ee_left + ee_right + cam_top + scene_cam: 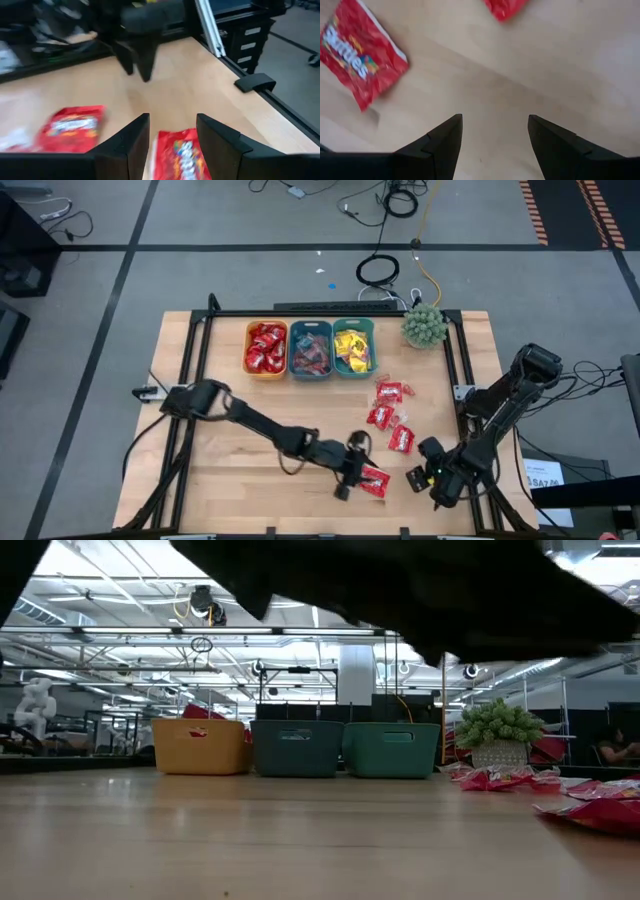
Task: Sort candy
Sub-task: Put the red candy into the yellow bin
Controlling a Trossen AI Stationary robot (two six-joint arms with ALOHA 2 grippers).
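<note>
Wooden table [230, 470], cabled floor beyond. Left wrist view alone: left gripper [172, 137] parted astride red packet [180, 157]. Right gripper [495, 132] open, empty, near front edge.

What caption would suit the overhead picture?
Left gripper straddles a red candy packet near the table's front; right gripper waits alongside, fingers open.

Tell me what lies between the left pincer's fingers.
In the left wrist view, a red candy packet lies on the wood between the open left pincer fingers. The high view shows that pincer over the same packet near the table's front edge.
</note>
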